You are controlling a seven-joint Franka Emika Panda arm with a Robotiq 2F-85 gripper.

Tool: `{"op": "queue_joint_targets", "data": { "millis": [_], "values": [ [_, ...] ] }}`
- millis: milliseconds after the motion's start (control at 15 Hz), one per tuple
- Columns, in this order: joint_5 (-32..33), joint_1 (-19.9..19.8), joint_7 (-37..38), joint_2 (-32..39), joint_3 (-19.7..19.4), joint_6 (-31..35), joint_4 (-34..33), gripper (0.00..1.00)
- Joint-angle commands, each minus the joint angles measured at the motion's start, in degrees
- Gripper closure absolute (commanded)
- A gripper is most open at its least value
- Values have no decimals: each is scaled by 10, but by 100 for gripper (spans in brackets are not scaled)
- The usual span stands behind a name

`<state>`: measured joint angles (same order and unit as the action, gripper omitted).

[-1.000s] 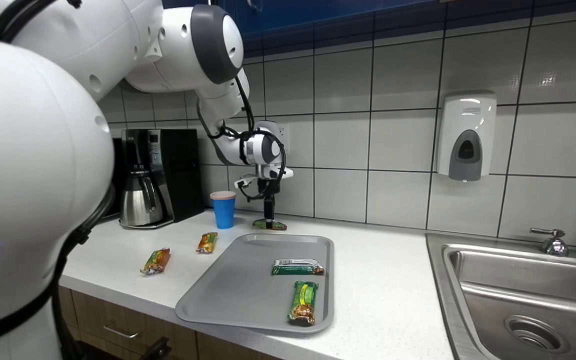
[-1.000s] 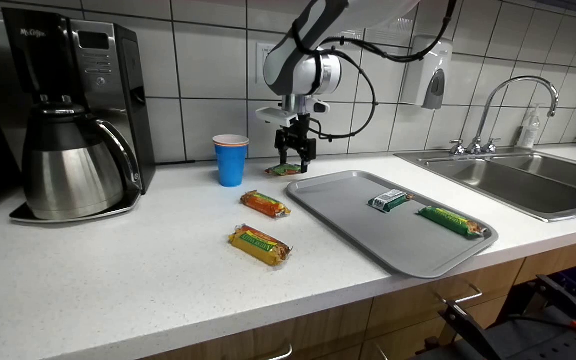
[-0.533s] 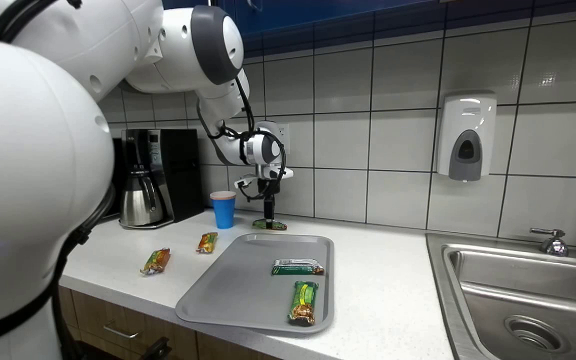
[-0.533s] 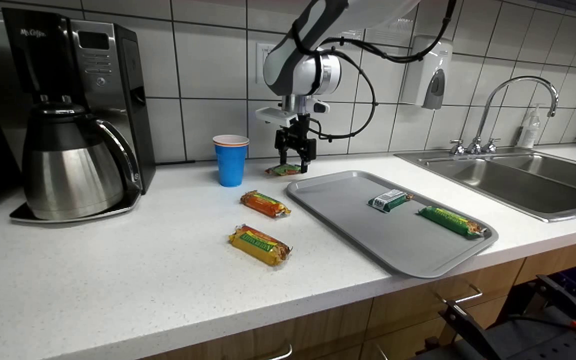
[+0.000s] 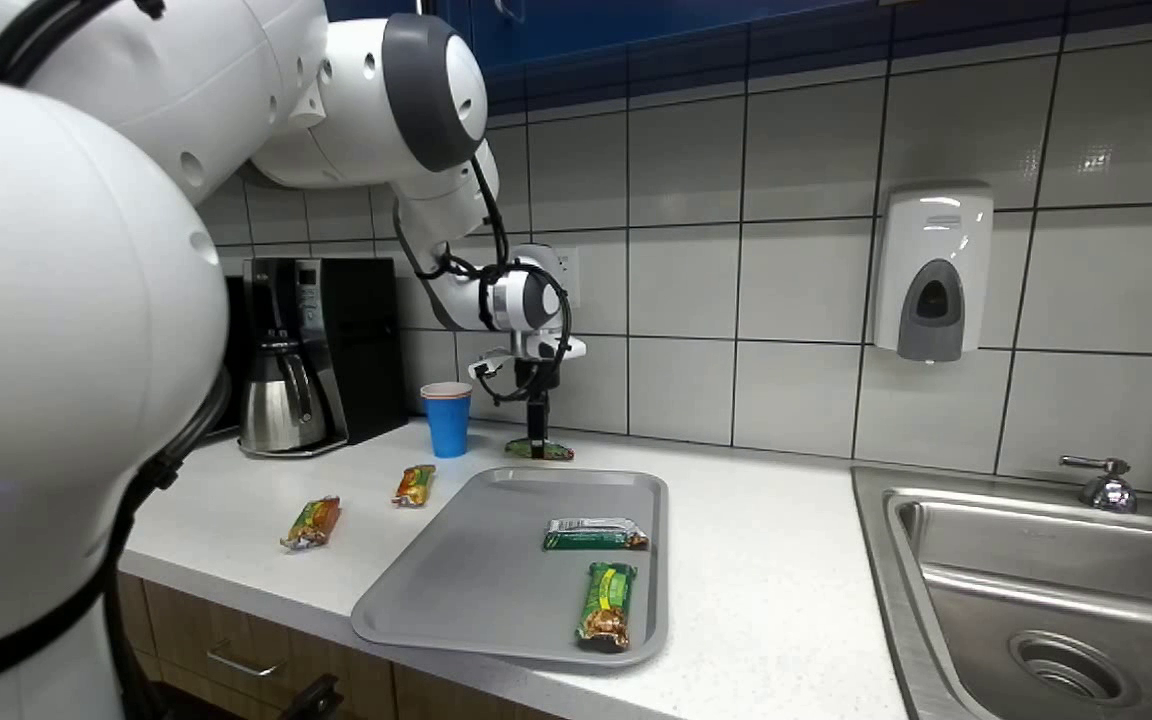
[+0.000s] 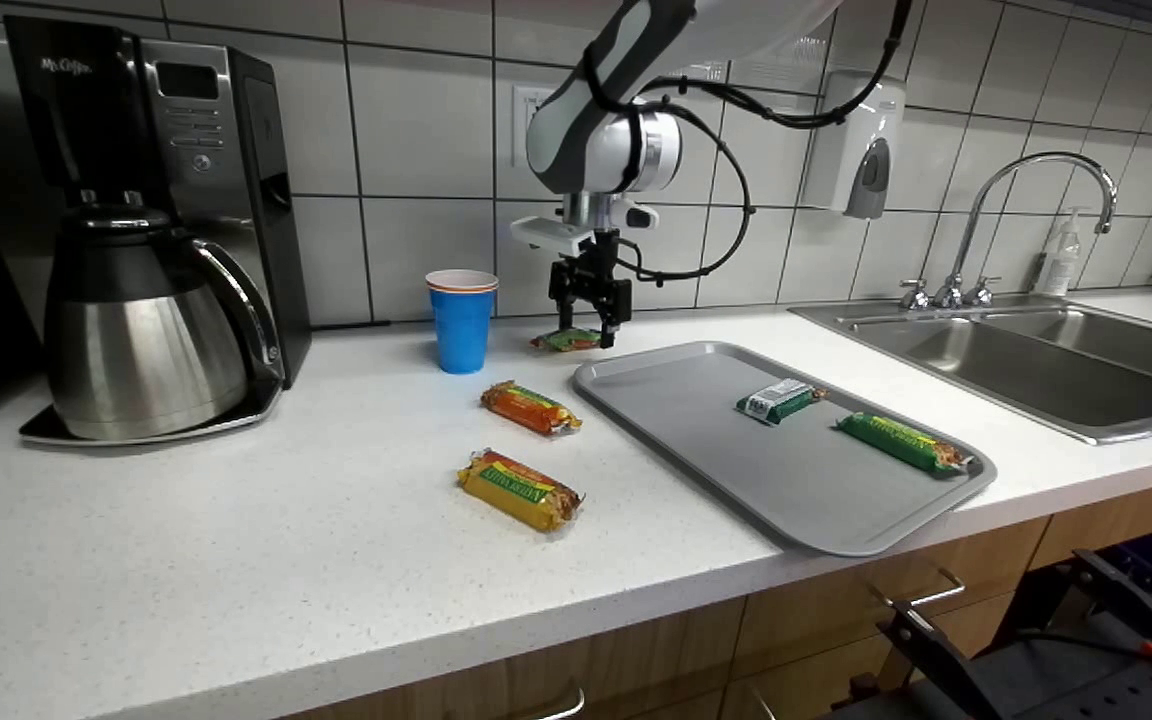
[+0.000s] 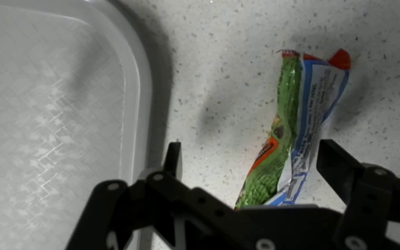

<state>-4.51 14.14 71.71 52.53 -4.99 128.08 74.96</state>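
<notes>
My gripper (image 7: 250, 152) is open and points down at the back of the counter, also seen in both exterior views (image 5: 537, 448) (image 6: 587, 328). A green wrapped bar with a blue and white back (image 7: 290, 114) lies between its fingers, nearer the right finger in the wrist view, with a gap on both sides. The bar lies on the counter; its lower end is hidden by the gripper. It also shows in both exterior views (image 5: 518, 449) (image 6: 568, 341). A grey tray (image 7: 47, 104) lies beside the left finger. A blue cup (image 6: 462, 330) stands close by.
The tray (image 6: 706, 395) bears a dark green bar with a white label (image 6: 781, 400) and a green bar (image 6: 901, 443). An orange bar (image 6: 532, 408) and a yellow bar (image 6: 519, 490) lie on the counter. A coffee maker (image 6: 216, 200) and a sink (image 5: 1056, 560) flank the counter; tiled wall behind.
The gripper has stayed almost still around the green bar. The bars, tray and cup have not moved.
</notes>
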Motion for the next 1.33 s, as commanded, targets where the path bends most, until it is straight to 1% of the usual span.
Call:
{"op": "queue_joint_targets", "data": {
  "millis": [0, 933, 1000, 1267],
  "values": [
    [1, -7, 0, 4, 12, -3, -12, 0],
    [0, -4, 10, 24, 13, -12, -37, 0],
    [0, -5, 10, 25, 14, -12, -38, 20],
    [-1, -5, 10, 26, 14, -12, -42, 49]
  ]
}}
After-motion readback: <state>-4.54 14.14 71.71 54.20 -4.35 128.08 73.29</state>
